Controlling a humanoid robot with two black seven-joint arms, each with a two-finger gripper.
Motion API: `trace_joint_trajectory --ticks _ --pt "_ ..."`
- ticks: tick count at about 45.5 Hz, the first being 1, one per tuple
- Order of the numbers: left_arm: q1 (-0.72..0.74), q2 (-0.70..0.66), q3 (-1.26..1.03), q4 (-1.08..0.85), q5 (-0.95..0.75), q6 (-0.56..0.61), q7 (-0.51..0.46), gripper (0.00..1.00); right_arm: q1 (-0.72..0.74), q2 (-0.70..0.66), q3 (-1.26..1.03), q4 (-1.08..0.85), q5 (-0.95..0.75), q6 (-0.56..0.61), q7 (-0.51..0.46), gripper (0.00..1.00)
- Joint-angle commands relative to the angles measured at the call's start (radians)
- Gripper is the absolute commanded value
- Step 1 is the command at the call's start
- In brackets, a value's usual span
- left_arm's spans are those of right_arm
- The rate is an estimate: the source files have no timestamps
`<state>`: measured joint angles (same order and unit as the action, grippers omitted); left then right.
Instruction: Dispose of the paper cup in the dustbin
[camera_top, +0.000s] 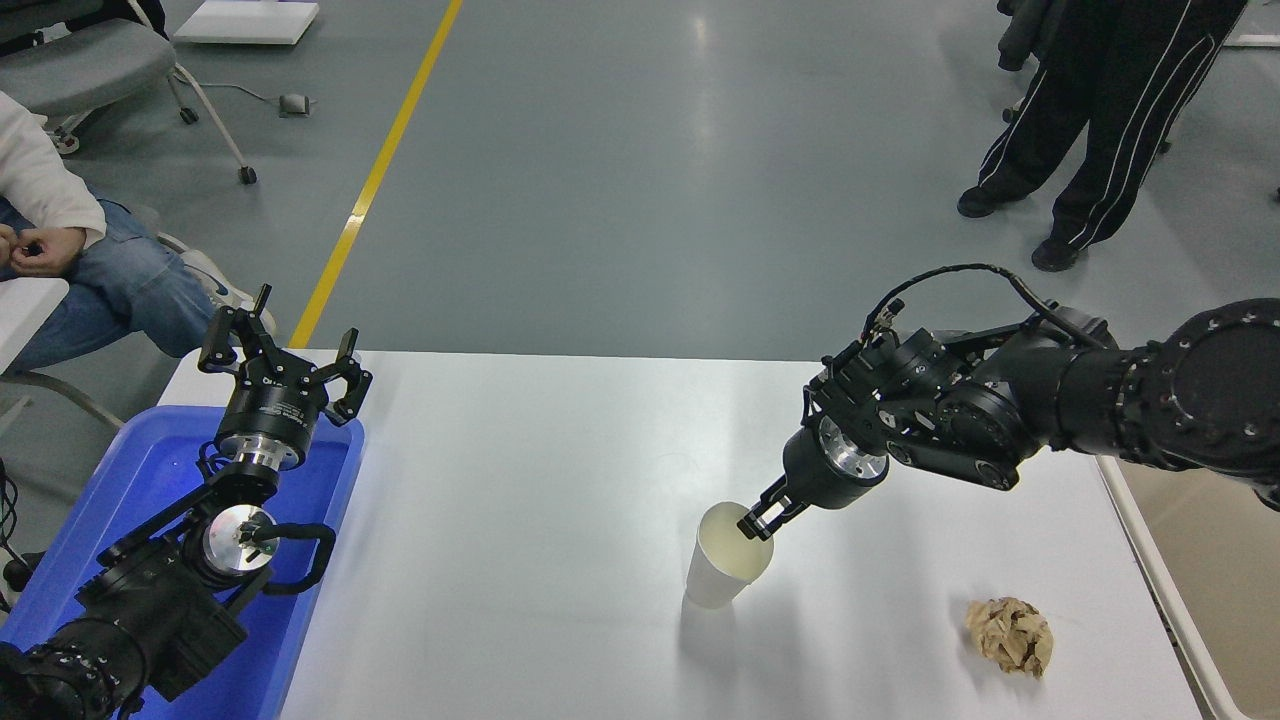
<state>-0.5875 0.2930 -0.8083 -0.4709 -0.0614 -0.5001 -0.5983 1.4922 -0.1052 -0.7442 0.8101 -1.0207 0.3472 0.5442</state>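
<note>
Far left: seated person (60, 250) off the table's corner, hands together in lap. Blue tray (120, 500) on the table's left end; left arm parked over it, left gripper (285, 355) pointing away from camera, fingers spread apart, holding nothing.

White table (520, 500), mid-right: paper cup (728, 555) clear of the surface, shadow on the table just below it. Mouth faces up, cream inside visible; long axis near vertical, tilted a little, base toward lower left and rim toward upper right. Right gripper (758, 523) comes in from the right edge, angled down-left, jaws clamped on the cup's right rim, one finger inside the mouth, the other outside.

Right of cup: crumpled brown paper ball (1010, 635) on the table, well apart from it. Dustbin (1165, 590): only a pale rim and beige inside show at the right edge, past the table end. Standing person (1090, 120) top right, legs only.
</note>
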Motion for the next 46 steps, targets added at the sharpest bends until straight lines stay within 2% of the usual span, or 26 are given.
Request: trace_joint_trajectory --ticks 1,12,24,36,46 --pt "0.000 0.000 0.000 0.000 0.000 0.000 0.000 1.00 0.106 -0.065 0.091 0.001 0.148 0.010 0.003 0.00" --pt "0.000 0.000 0.000 0.000 0.000 0.000 0.000 1.00 0.238 -0.149 0.163 0.001 0.266 0.088 0.003 0.00" --pt "0.000 0.000 0.000 0.000 0.000 0.000 0.000 1.00 0.276 -0.235 0.255 -0.006 0.366 0.136 0.002 0.00" --pt "0.000 0.000 0.001 0.000 0.000 0.000 0.000 1.00 0.238 -0.275 0.256 -0.054 0.384 0.128 0.002 0.00" --pt "0.001 0.000 0.001 0.000 0.000 0.000 0.000 1.00 0.103 -0.327 0.264 -0.300 0.387 0.128 0.002 0.00"
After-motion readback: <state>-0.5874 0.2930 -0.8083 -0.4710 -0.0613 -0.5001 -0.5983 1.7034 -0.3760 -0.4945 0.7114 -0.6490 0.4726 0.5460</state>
